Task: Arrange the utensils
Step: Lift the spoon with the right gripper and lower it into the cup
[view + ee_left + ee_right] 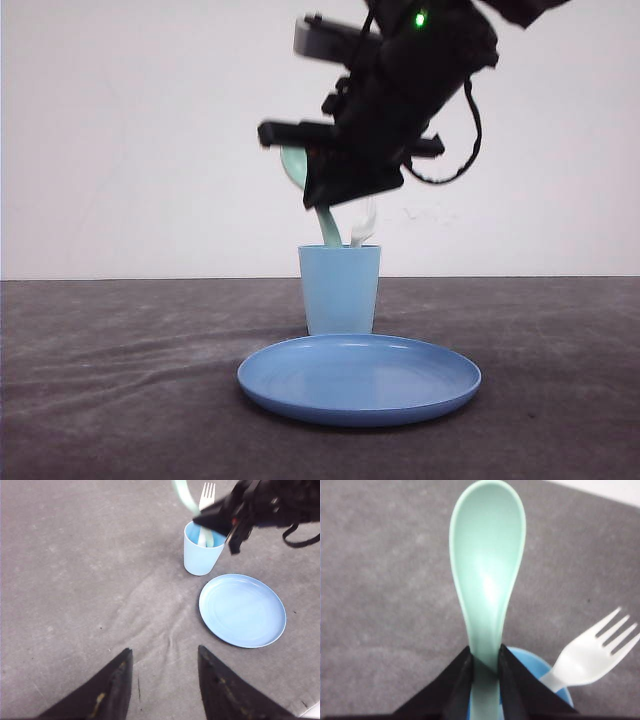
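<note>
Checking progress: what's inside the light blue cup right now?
The white fork and mint-green spoon stand in the cup; the right gripper holds the spoon. Their lower ends are hidden.

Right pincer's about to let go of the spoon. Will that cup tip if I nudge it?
Probably, if bumped high. The cup looks thin, light plastic, taller than wide, narrowing toward its base. The fork and spoon lean above its rim, raising the weight. The right pincer grips the spoon's handle, so any sideways pull likely levers the cup.

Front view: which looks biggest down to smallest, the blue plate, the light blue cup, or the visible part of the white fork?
1. Blue plate
2. Light blue cup
3. White fork, mostly hidden inside the cup
</note>
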`<move>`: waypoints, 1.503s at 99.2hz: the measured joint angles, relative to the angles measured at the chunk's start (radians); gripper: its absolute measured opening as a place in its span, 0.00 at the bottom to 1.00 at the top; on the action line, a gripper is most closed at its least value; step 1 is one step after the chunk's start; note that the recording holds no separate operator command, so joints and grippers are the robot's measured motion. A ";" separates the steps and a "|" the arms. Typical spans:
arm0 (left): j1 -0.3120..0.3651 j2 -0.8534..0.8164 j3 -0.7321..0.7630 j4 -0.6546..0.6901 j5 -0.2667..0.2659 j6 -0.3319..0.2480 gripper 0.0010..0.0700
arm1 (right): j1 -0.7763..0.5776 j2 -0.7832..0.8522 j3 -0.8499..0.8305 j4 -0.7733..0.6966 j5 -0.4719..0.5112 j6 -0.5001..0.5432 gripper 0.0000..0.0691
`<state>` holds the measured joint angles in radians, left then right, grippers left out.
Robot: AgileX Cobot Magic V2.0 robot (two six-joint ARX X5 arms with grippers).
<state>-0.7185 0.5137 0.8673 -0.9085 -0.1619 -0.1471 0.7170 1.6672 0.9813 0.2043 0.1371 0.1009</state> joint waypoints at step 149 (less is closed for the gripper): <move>0.000 0.000 0.000 -0.005 0.001 -0.007 0.33 | -0.008 -0.047 0.000 -0.060 0.019 0.037 0.45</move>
<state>-0.7185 0.5137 0.8673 -0.9131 -0.1612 -0.1539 0.7086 1.6203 0.9810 0.1444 0.1566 0.1383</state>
